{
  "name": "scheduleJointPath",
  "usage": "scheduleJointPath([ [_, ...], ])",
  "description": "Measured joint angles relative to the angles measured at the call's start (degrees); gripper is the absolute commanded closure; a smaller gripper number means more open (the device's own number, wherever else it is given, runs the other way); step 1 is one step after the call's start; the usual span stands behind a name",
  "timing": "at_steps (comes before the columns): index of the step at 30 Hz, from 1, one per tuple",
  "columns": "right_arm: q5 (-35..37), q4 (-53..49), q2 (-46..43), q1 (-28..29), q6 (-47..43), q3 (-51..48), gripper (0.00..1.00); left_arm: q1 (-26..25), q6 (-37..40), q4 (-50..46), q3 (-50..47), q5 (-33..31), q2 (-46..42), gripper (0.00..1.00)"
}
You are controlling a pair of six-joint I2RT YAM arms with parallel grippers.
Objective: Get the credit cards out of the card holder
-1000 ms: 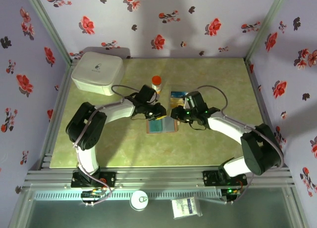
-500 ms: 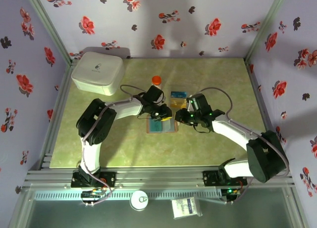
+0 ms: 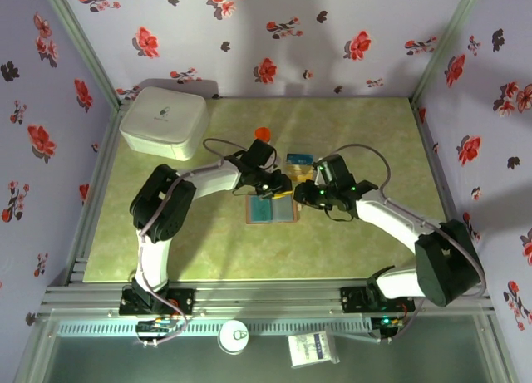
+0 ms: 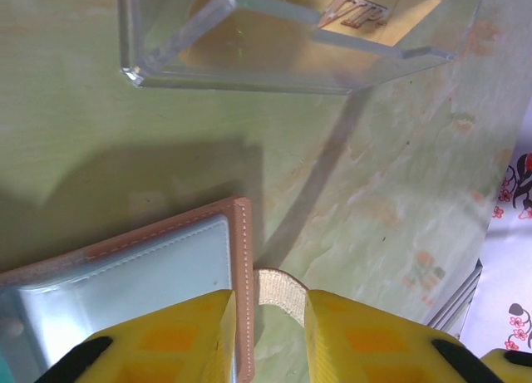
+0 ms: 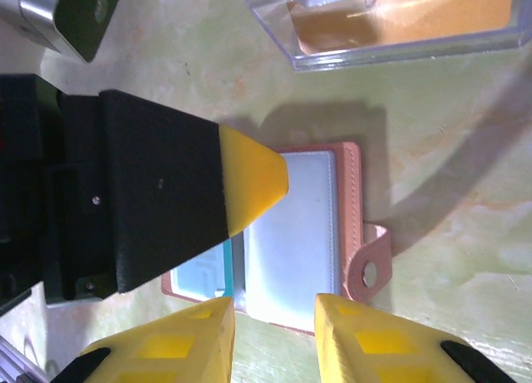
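Card holder lies open and flat at the middle of the green table, its grey-blue sleeves facing up. A teal card is tucked in its left half, and the right half looks pale, with no card to be made out. At the far left corner sits a closed white box, contents unseen. To its right an orange cap peeks from behind the left arm. The left gripper hangs low over the holder's right edge. Its yellow fingers are parted and pinch nothing, straddling the stitched brown rim and the small clasp tab. Just beyond the holder stands a clear plastic box, apart from it. An orange-yellow card with raised lettering rests inside, and the overhead view shows a blue card there too. The right gripper hovers at the holder's right side near the tab, jaws apart and empty, close to the left one without touching it.
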Motion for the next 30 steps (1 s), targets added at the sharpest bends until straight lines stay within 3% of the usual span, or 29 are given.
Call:
scheduleJointPath([
  [11,-2.3,1.6,9.0,1.0,0.7,4.3,0.7,4.8,1.1,0.5,-10.4,-0.2,-9.8,0.73],
  [19,-3.2,2.9,18.5,6.4,1.4,12.8,0.7,8.7,1.3,1.4,-20.8,-0.6,-18.1,0.73],
  [30,-3.7,3.2,23.8,9.3,2.6,16.7,0.7,10.4,1.3,4.0,-25.6,-0.5,-21.2,0.76],
])
